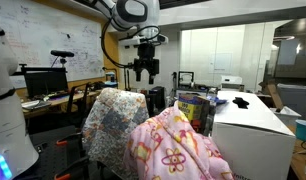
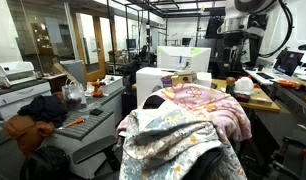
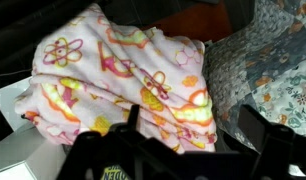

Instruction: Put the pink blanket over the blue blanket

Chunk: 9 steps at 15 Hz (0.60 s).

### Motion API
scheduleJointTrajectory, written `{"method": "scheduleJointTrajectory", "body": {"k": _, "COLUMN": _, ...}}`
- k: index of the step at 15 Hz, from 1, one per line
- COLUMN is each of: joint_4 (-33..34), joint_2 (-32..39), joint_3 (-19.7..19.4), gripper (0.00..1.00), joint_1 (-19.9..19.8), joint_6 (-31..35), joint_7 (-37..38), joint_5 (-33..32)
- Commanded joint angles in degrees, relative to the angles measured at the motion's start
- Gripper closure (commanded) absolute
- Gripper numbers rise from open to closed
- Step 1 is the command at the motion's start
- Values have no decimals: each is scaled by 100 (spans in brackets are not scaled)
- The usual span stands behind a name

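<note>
The pink blanket (image 1: 175,146) with yellow and pink flower patterns is bunched over a chair, beside the mottled grey-blue blanket (image 1: 113,120). Both show in the other exterior view too, with the pink blanket (image 2: 211,106) behind the blue blanket (image 2: 171,135). In the wrist view the pink blanket (image 3: 123,70) fills the middle and the blue blanket (image 3: 265,60) lies to the right. My gripper (image 1: 145,70) hangs open and empty well above the two blankets. Its dark fingers (image 3: 193,130) frame the pink blanket's edge in the wrist view.
A white box-like cabinet (image 1: 255,125) stands next to the blankets, with a colourful printed box (image 1: 193,105) on a surface behind. A white machine (image 1: 7,110) stands at the near edge. Desks with monitors (image 1: 43,80) and a cluttered bench (image 2: 83,110) surround the area.
</note>
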Motion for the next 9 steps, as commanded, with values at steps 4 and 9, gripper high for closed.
{"method": "scheduleJointTrajectory", "body": {"k": 4, "joint_4": 165, "joint_2": 505, "joint_3": 75, "gripper": 0, "joint_1": -103, "joint_6": 232, "joint_7": -543, "joint_5": -49}}
{"method": "scheduleJointTrajectory", "body": {"k": 9, "joint_4": 229, "joint_2": 818, "joint_3": 89, "gripper": 0, "joint_1": -173, "joint_6": 406, "joint_7": -1105, "joint_5": -119}}
